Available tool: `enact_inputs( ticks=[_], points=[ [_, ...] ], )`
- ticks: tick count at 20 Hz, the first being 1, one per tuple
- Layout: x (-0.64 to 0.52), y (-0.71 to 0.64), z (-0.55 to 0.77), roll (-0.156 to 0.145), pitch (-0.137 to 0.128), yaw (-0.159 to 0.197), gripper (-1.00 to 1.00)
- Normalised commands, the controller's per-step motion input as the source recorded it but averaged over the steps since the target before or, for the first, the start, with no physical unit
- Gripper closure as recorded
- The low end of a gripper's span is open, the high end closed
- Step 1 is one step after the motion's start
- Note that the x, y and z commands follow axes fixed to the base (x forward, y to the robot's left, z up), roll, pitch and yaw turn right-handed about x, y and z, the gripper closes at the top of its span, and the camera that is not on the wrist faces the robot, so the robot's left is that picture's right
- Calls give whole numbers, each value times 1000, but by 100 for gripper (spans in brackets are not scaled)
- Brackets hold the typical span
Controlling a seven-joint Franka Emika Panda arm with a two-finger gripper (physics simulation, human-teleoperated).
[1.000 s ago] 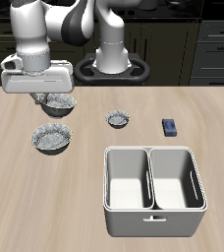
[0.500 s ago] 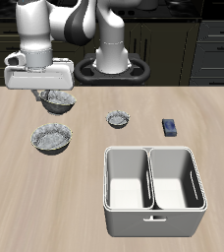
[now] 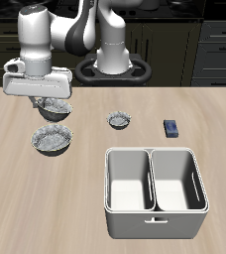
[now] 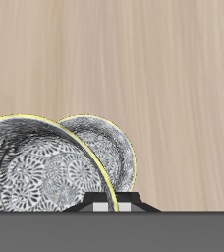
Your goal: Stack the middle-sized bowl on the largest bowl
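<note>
My gripper (image 3: 53, 100) is shut on the rim of the middle-sized bowl (image 3: 56, 108), a grey speckled bowl with a smooth rim, and holds it just above the table. The largest bowl (image 3: 52, 141) sits on the table, a little nearer the front edge than the held bowl. In the wrist view the held bowl (image 4: 35, 177) fills the near field at my gripper (image 4: 112, 204). The largest bowl (image 4: 114, 148) shows partly behind it on the wood.
A tiny grey bowl (image 3: 119, 121) sits near the table's middle. A small blue block (image 3: 170, 128) lies to the right of it. A white two-compartment bin (image 3: 155, 189) stands near the front edge. The robot's base (image 3: 113, 67) is at the back.
My gripper has shifted slightly away from the tiny bowl and a touch toward the front edge, carrying the middle-sized bowl with it. Nothing else has moved.
</note>
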Motion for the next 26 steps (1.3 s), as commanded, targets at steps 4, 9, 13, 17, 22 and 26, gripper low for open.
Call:
enact_inputs(
  ticks=[4,9,13,17,22,26],
  points=[
    [94,-73,-201,-31,21,-10,100],
    [106,34,-318,-8,48,-1,100],
    [59,30,-228,-14,23,14,100],
    [42,-59,-341,-15,54,-2,100],
    [30,101,-197,4,49,66,-100],
    [1,58,-30,6,15,-4,-100]
  ],
)
